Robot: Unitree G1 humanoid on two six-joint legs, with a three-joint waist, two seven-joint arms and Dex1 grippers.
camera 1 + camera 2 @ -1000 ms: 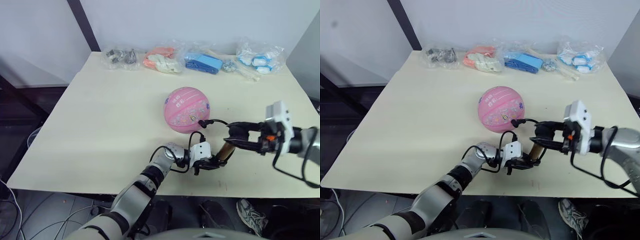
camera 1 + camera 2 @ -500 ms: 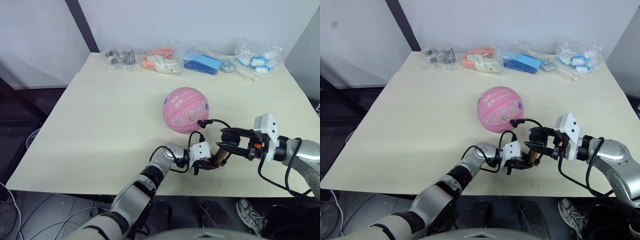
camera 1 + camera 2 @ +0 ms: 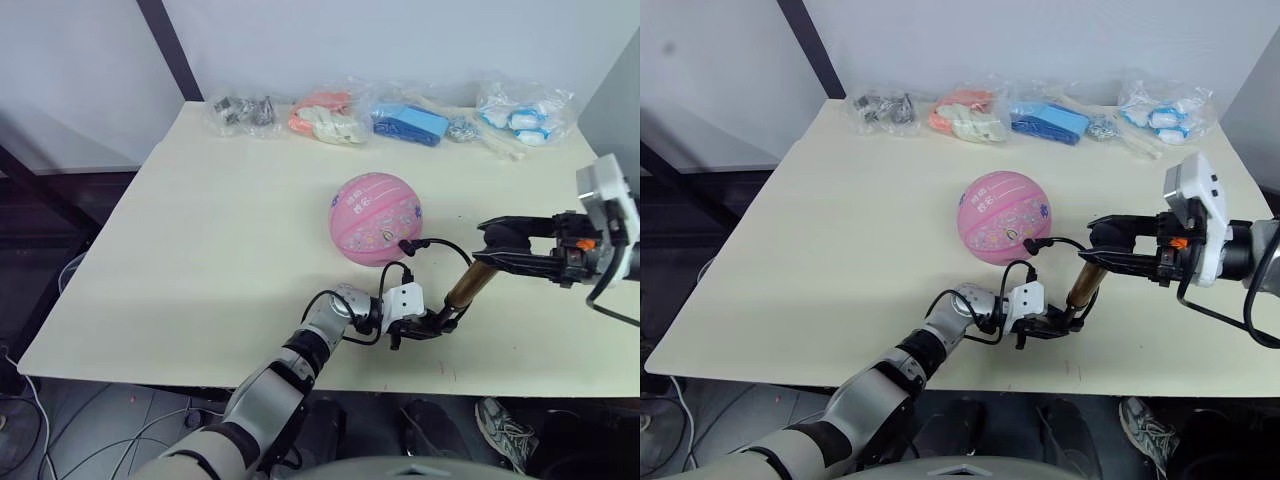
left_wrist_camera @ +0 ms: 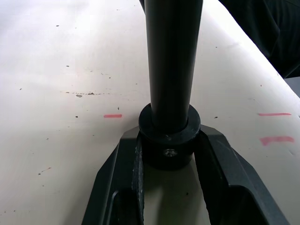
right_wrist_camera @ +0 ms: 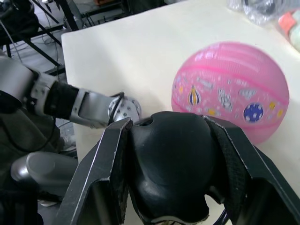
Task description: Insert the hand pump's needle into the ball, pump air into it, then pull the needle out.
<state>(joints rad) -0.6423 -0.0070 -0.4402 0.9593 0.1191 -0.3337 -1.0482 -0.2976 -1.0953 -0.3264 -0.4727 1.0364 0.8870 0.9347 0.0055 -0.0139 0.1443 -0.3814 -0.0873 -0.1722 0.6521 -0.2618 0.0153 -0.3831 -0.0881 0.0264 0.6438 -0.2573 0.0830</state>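
On the cream table, the left gripper near the front edge clamps the black base cap of the one hand pump, whose gold barrel tilts up to the black handle pinched in the right gripper. One round pink ball sits mid-table, the thin hose looping to it. Four plastic bags line the far edge; the table's left half lies open.

The ball sits mid-table, with bags lined along the far edge behind it. The hand pump stands tilted just right of and nearer than the ball, the left gripper at its base, the right gripper at its top
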